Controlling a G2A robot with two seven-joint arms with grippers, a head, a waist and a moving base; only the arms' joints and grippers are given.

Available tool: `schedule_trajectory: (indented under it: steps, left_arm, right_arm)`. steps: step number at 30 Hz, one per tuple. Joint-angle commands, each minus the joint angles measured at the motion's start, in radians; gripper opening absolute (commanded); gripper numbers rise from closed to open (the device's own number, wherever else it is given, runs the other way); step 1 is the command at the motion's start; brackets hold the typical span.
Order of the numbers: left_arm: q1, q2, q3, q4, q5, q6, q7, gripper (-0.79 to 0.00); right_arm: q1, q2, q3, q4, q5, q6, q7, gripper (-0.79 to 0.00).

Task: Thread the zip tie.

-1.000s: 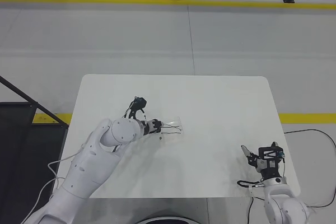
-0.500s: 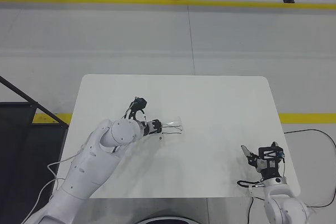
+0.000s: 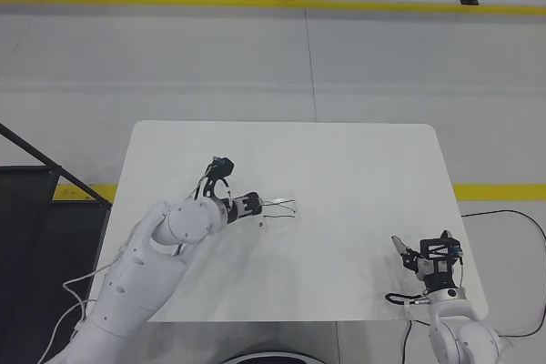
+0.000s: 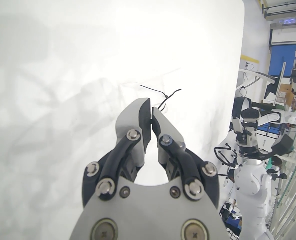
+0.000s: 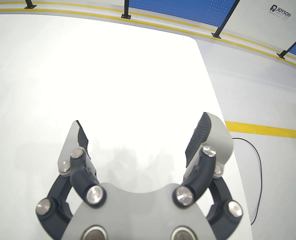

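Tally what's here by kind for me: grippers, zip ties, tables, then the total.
Grippers: 2, the left gripper shut on the zip tie, the right gripper open
Zip tie: 1, as far as I can tell
Table: 1
Total: 4

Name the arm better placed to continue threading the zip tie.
Left: the left gripper is shut on the zip tie. The right gripper hangs open near the table's corner, far off.
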Motion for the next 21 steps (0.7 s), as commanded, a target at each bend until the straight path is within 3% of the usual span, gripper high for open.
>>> schedule_trajectory:
  steps: [1, 12, 15, 21]
  left_arm:
    - [0.033, 0.009, -0.035, -0.038, 0.000, -0.024, -0.005, -0.785]
    - [0.164, 0.051, -0.216, -0.129, -0.072, -0.329, -0.088, -0.785]
    - [0.201, 0.060, -0.240, -0.163, -0.069, -0.403, -0.101, -0.785]
    - [0.267, 0.072, -0.265, -0.247, -0.025, -0.488, -0.084, -0.785]
  right_arm:
    - [0.000, 0.000, 0.000, 0.000, 0.000, 0.000, 0.000, 0.000]
    - [-0.001, 0.001, -0.002, -0.017, -0.021, -0.025, 0.018, 0.000]
    - [0.008, 0.006, -0.010, -0.054, -0.024, -0.140, 0.076, 0.000]
    - [0.042, 0.010, -0.032, -0.144, -0.019, -0.251, 0.188, 0.000]
